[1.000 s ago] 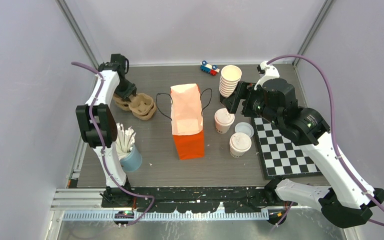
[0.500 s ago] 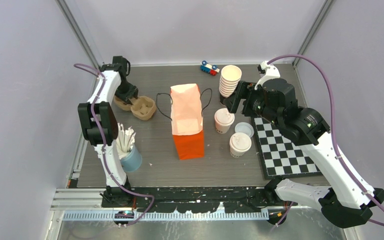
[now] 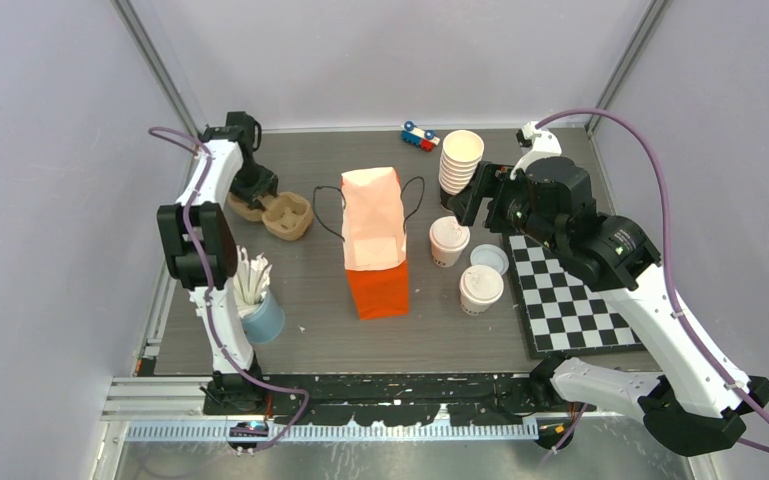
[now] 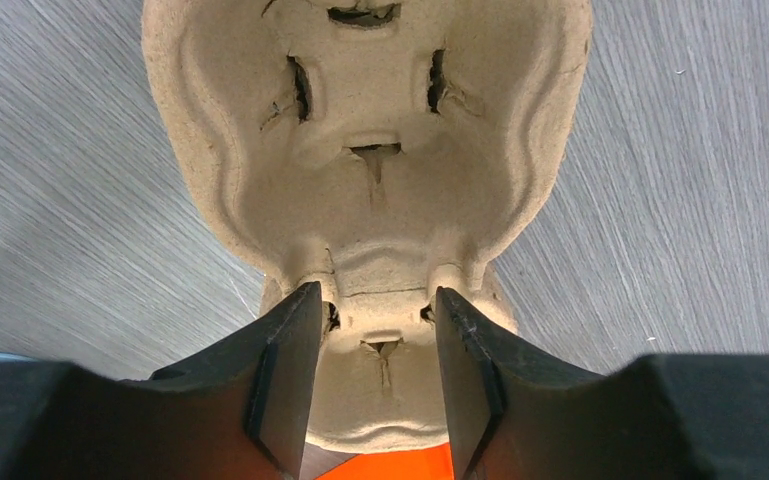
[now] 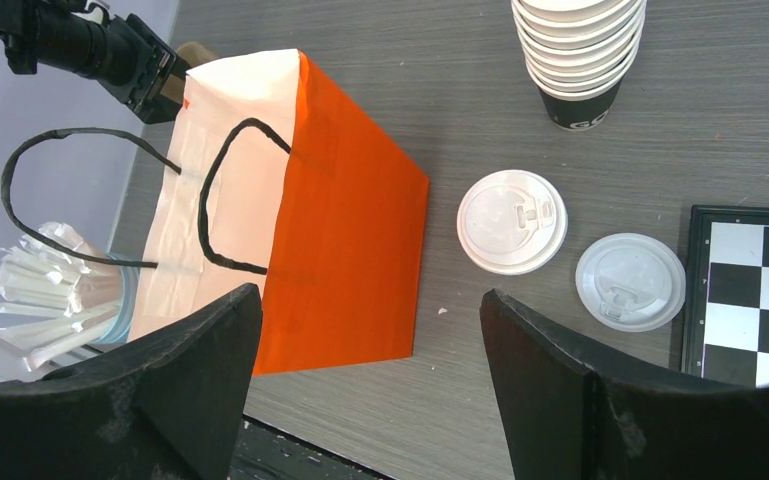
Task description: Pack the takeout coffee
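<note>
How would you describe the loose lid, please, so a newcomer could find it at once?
Find the central orange bag, then look right toward the checkerboard. At the board's far corner, between two lidded cups, is the loose lid: unlike them, it lies flat on the table with no cup beneath.

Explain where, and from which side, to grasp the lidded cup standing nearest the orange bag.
Probably the paper wall just under the lid, coming from above: the lidded cup stands upright, with the orange bag and cup stack crowding its sides.
</note>
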You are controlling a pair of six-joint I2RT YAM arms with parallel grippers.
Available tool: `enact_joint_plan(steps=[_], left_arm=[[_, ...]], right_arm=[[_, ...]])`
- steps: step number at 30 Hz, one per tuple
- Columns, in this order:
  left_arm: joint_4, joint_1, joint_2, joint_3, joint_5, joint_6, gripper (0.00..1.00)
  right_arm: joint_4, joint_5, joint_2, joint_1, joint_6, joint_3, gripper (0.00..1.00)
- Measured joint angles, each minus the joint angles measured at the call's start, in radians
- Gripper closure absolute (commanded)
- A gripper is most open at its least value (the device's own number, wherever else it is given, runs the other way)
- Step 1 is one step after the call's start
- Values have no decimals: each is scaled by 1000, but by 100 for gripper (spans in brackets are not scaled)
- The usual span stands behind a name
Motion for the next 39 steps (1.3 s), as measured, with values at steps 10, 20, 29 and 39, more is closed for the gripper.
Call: enact_joint_plan(steps=[10,20,29,39], left_arm=[[-3,0,9,1,0,1,57],[-3,0,14,8,0,2,56],[-3,0,24,16,0,5,57],[-5,0,24,20,0,11,58]], right_arm=[[0,3,0,0,0,0,16],[0,4,0,0,0,0,16],[0,5,-1,0,0,0,16],[0,6,-1,0,0,0,16]])
